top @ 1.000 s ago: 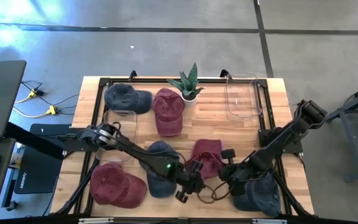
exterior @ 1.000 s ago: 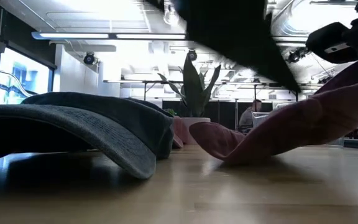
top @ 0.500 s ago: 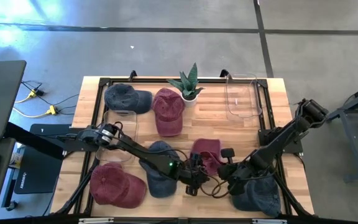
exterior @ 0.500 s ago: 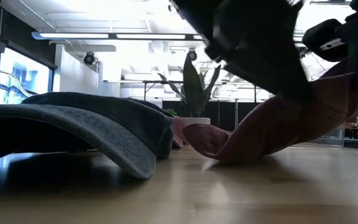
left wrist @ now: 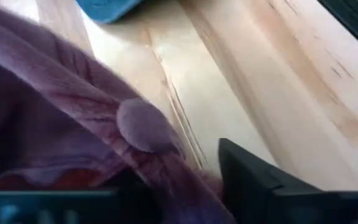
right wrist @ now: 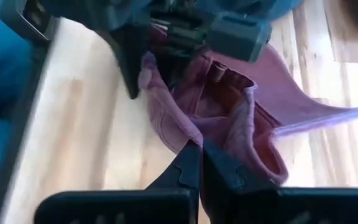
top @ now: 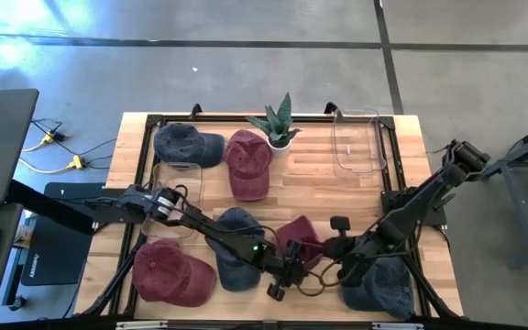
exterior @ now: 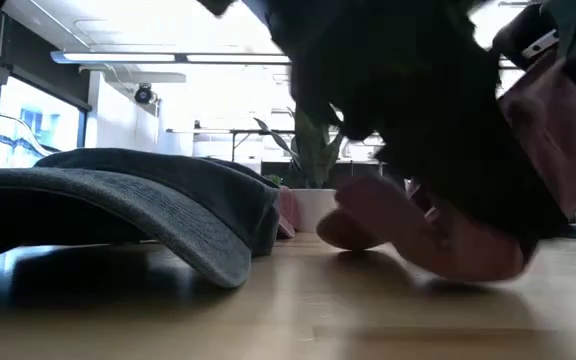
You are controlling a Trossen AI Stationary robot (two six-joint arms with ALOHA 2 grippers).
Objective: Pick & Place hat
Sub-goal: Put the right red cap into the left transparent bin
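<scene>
From above, I see the maroon hat (top: pixel 302 240) bunched near the table's (top: pixel 310 183) front edge, caught between my two grippers: the left gripper (top: pixel 287 275) on its left side, the right gripper (top: pixel 335 249) on its right, both touching it, neither clearly nearer.

At table level, the hat (exterior: pixel 438 240) is crumpled under a dark arm, its lower fold on the wood, beside a blue hat (exterior: pixel 148 205).

My left wrist view shows maroon cloth (left wrist: pixel 73 112) pressed against the fingers; the jaws look partly closed on it, though I cannot confirm the grip.

My right wrist view shows the right gripper (right wrist: pixel 199 163) pinched shut on the hat's (right wrist: pixel 229 106) edge, its brim pointing away.
</scene>
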